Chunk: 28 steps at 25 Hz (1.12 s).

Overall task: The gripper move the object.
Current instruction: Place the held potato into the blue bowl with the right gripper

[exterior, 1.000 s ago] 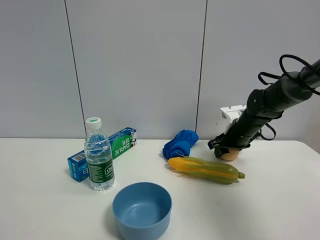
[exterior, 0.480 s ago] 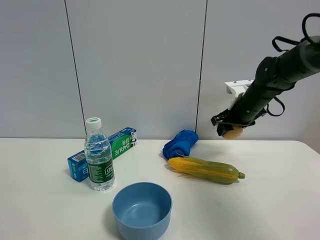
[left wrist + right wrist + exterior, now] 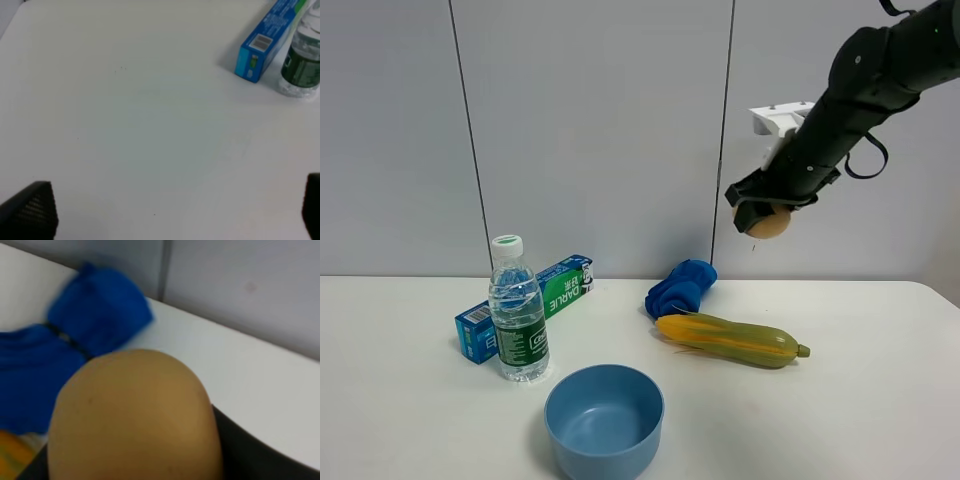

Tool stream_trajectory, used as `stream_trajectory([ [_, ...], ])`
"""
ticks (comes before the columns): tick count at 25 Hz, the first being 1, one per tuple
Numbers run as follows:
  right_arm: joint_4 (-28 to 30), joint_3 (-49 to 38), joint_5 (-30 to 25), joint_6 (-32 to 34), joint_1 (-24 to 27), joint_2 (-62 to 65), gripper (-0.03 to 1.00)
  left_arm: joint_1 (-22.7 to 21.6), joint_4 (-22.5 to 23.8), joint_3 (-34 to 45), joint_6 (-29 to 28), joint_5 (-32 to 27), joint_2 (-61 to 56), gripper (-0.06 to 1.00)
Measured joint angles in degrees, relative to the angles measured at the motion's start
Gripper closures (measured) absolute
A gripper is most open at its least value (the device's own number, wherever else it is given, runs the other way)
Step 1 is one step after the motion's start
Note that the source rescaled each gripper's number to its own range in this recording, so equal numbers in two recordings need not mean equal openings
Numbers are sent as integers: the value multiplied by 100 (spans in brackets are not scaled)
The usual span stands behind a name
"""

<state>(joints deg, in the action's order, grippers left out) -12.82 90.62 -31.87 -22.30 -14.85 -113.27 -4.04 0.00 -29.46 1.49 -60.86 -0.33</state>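
Note:
My right gripper [image 3: 761, 216] is shut on a tan egg [image 3: 767, 224] and holds it high in the air, above the blue cloth and the corn. The egg [image 3: 132, 415] fills the lower middle of the right wrist view. A blue bowl [image 3: 604, 420] stands at the front middle of the white table [image 3: 880, 420]. My left gripper is out of the exterior view; in the left wrist view its dark fingertips [image 3: 30, 207] stand wide apart over bare table, empty.
A yellow-green corn cob [image 3: 732, 340] lies right of centre. A crumpled blue cloth [image 3: 680, 286] lies behind it and also shows in the right wrist view [image 3: 75, 345]. A water bottle [image 3: 518, 312] and a toothpaste box [image 3: 532, 302] stand at left; both show in the left wrist view, bottle [image 3: 302, 65], box [image 3: 267, 42].
My right gripper has lifted the egg from the table beside the corn, up and slightly left, to well above the table. Nothing else has moved.

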Motion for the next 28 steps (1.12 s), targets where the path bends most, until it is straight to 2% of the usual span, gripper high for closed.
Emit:
stream_trajectory([
  [3,0,5,25,-206,-391,51,97,0,0,0,0,0,0,-6],
  [11,0,5,-42,-261,-1484,51,97,0,0,0,0,0,0,-6],
  [20,0,5,-1586,-241,-2545,63,97,0,0,0,0,0,0,-6],
  [28,-50,5,-2819,86,-2596,266,97,0,0,0,0,0,0,-6],
])
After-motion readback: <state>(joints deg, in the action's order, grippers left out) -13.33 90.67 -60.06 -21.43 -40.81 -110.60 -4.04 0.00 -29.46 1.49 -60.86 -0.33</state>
